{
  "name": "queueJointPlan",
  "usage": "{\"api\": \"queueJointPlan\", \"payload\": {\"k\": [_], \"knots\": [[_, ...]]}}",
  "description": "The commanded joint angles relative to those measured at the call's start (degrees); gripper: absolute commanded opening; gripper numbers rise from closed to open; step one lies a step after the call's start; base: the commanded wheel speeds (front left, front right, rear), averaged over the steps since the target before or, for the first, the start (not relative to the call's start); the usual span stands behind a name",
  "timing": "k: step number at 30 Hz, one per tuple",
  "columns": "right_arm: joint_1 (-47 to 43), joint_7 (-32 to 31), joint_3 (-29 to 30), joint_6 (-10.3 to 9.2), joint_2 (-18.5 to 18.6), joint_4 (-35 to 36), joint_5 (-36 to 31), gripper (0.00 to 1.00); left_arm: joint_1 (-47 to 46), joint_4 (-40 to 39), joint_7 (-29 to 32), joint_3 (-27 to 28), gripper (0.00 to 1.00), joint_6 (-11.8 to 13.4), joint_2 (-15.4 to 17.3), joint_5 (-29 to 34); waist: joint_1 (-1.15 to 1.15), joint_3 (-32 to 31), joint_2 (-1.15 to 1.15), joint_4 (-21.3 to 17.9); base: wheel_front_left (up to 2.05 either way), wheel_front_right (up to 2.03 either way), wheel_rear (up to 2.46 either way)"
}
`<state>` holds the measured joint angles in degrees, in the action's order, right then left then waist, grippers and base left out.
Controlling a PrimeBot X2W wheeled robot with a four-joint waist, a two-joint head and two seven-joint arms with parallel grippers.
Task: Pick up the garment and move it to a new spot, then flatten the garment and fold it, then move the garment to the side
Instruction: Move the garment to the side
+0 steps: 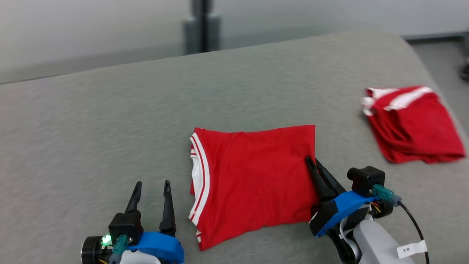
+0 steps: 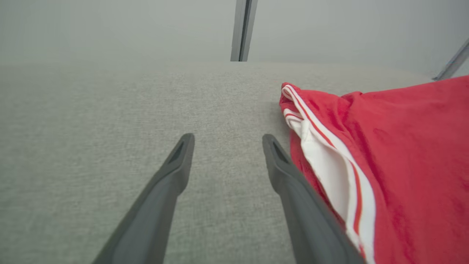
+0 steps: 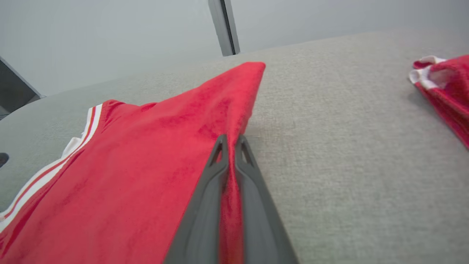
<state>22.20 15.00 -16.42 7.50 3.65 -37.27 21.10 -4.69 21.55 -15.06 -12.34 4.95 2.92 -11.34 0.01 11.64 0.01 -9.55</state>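
**Head view:** 1 red garment (image 1: 253, 179) lies folded into a rough rectangle on the grey cloth-covered tabletop (image 1: 110, 128), about midway across and toward its near edge. White-and-red striped trim (image 1: 200, 176) runs down its left side. 1 more folded red piece (image 1: 412, 123) with white bands sits well apart, by the tabletop's right edge. There are 2 grippers. The left gripper (image 1: 152, 183) sits just left of the garment, its 2 fingers spread wide and holding nothing. The right gripper (image 1: 313, 160) is at the garment's right edge.

**Left wrist view:** The 2 fingers stand wide over bare grey cloth. The trim lies just beside 1 of them; I cannot tell whether they touch.

**Right wrist view:** The 2 fingers are pressed narrow with a raised ridge of the garment's red fabric pinched between them. The other folded red piece shows at the far right.
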Motion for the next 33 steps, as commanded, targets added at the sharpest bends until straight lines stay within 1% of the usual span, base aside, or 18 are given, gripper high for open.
{"api": "queueJointPlan", "payload": {"k": [1, 4, 8, 10, 13, 18, 22, 25, 33], "knots": [[-0.12, 0.23, -0.46, -0.01, -0.1, 1.02, 0.77, 0.0, -0.98, 0.15, -0.14, -0.25, 1.0, -0.3, -0.05, 0.34, -0.01, -3.92, -0.01, -7.45, 0.0, 0.0, 0.0], [-0.61, 0.22, -1.06, -0.01, -0.21, 1.85, 1.57, 0.0, -2.13, 0.66, -0.15, -0.49, 1.0, -0.67, -0.06, 0.74, -0.01, -3.31, -0.01, -12.25, 0.0, 0.0, 0.0], [-1.4, 0.23, -1.4, 0.0, -0.31, 2.52, 2.39, 0.0, -3.18, 1.33, -0.14, -0.59, 1.0, -1.05, -0.02, 1.07, -0.01, -2.39, -0.01, -16.42, 0.0, 0.0, 0.0], [-1.47, 0.23, -1.34, 0.0, -0.33, 2.66, 2.76, 0.0, -3.78, 1.56, -0.14, -0.63, 1.0, -1.22, -0.03, 1.32, -0.01, -1.87, -0.01, -17.52, 0.0, 0.0, 0.0], [-1.07, 0.23, -0.89, 0.0, -0.12, 2.96, 2.77, 0.0, -4.14, 1.77, -0.14, -0.74, 1.0, -1.3, 0.0, 1.61, -0.01, -1.18, -0.01, -17.96, 0.0, 0.0, 0.0], [1.55, 0.23, -0.06, 0.0, 1.5, 2.92, 1.12, 0.0, -4.95, 2.25, -0.14, -0.97, 1.0, -1.65, 0.02, 2.1, -0.01, 0.05, -0.01, -16.49, 0.0, 0.0, 0.0], [6.17, 0.24, 1.11, -0.01, 4.48, 1.33, -1.4, 0.0, -5.38, 2.83, -0.14, -0.75, 1.0, -1.81, -0.02, 2.6, -0.01, 1.08, -0.01, -14.47, 0.0, 0.0, 0.0], [10.57, 0.24, 2.77, 0.0, 6.95, -1.64, -3.7, 0.0, -5.8, 2.96, -0.14, -0.66, 1.0, -1.88, -0.03, 2.94, -0.01, 1.96, -0.01, -12.65, 0.0, 0.0, 0.0], [21.79, 0.25, 8.43, 0.0, 17.97, -12.13, -11.62, 0.0, -7.36, 2.47, -0.14, -0.81, 1.0, -1.73, -0.02, 3.77, -0.01, 5.27, -0.01, -7.82, 0.0, 0.0, 0.0]]}}
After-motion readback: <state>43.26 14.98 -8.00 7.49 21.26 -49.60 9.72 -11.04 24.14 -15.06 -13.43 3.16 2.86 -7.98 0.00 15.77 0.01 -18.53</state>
